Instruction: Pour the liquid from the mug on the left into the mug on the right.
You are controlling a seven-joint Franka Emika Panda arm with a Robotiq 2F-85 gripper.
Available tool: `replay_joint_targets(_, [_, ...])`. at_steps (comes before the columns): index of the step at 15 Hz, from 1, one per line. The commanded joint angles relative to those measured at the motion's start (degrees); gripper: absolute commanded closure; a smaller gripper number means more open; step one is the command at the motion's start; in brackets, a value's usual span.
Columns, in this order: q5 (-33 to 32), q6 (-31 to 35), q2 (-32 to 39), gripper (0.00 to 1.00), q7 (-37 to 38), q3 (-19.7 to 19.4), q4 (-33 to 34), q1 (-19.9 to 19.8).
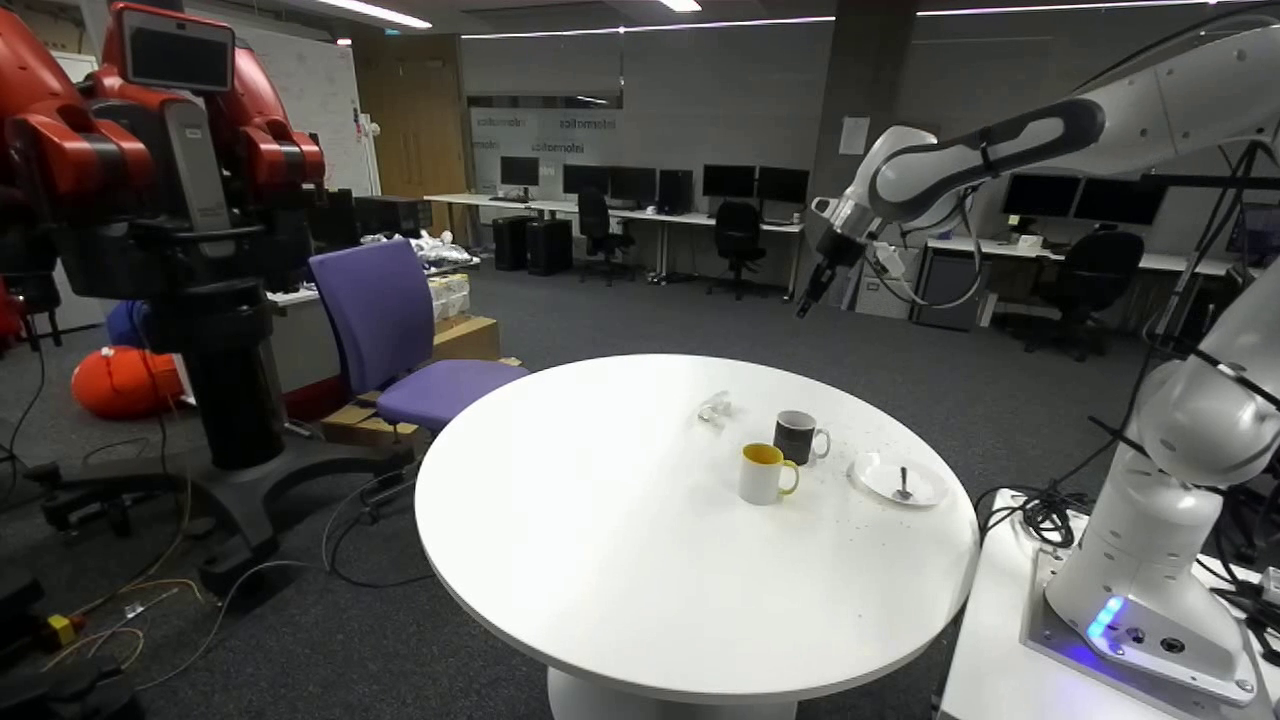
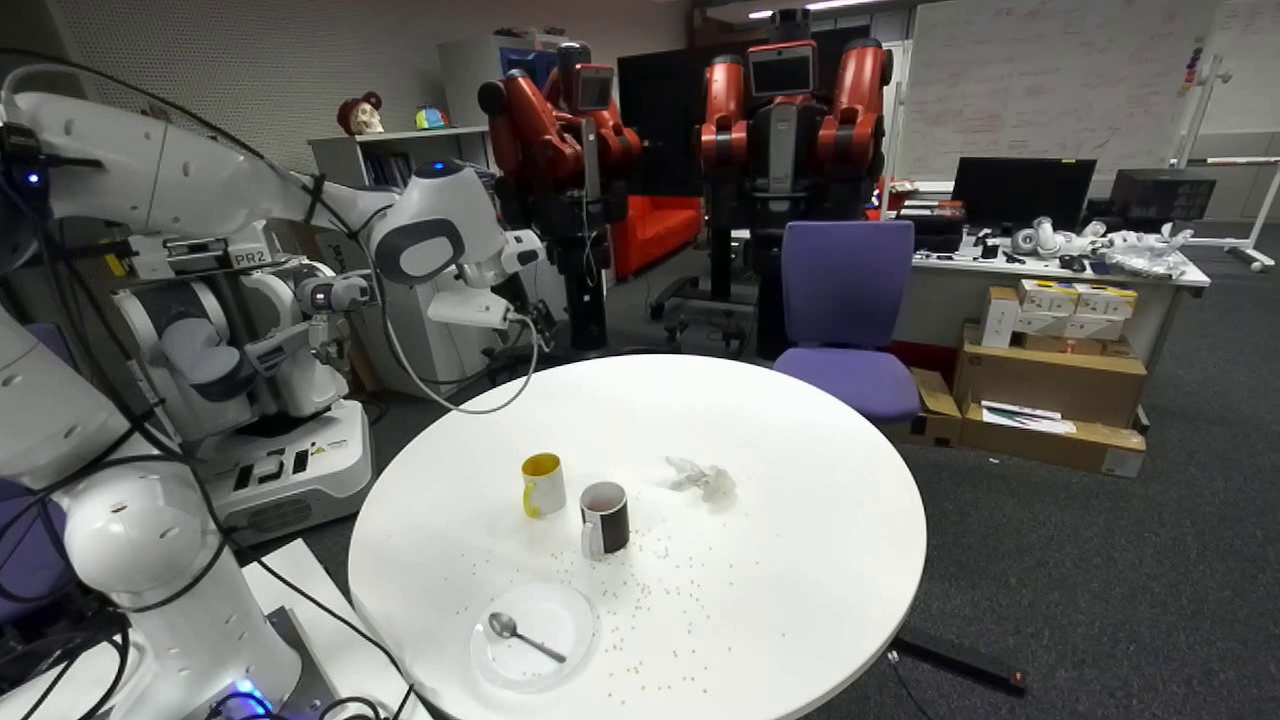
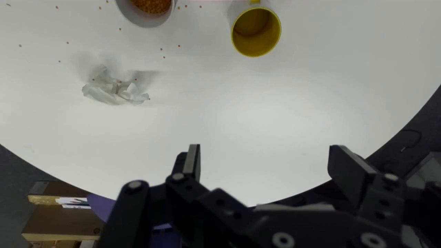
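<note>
A white mug with a yellow inside and handle (image 1: pixel 757 484) stands upright on the round table; it also shows in an exterior view (image 2: pixel 547 492) and the wrist view (image 3: pixel 255 44). A dark mug with a white handle (image 1: pixel 792 444) stands upright close beside it, also seen in an exterior view (image 2: pixel 616 522). In the wrist view the dark mug (image 3: pixel 144 22) is cut off by the top edge and holds orange grains; no liquid shows. The yellow mug looks empty inside. My gripper (image 3: pixel 264 147) is open and empty, high above the table's far part, away from both mugs.
A white plate with a spoon (image 2: pixel 562 612) lies on the table (image 1: pixel 600 560) near the robot base. Crumpled tissue (image 3: pixel 115 92) lies near the dark mug. Small grains are scattered around. A purple chair (image 1: pixel 375 310) stands at the table's edge.
</note>
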Motion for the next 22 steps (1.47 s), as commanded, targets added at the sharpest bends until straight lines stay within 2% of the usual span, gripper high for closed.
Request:
replay_joint_targets(1, [-1.3, -6.9, -4.9, 0.0, 3.3, -2.9, 3.8, 1.7])
replay_joint_targets(6, [-1.1, -16.8, -5.3, 0.0, 7.3, -5.4, 12.4, 1.8])
replay_joint_targets(10, [-0.4, -20.6, -3.3, 0.0, 10.3, -7.0, 17.6, 1.1])
replay_joint_targets(11, [-0.5, -18.0, -5.2, 0.0, 8.5, -6.7, 13.8, 1.7])
replay_joint_targets(22, [-0.3, -18.5, -3.9, 0.0, 9.0, -7.3, 15.5, 1.5])
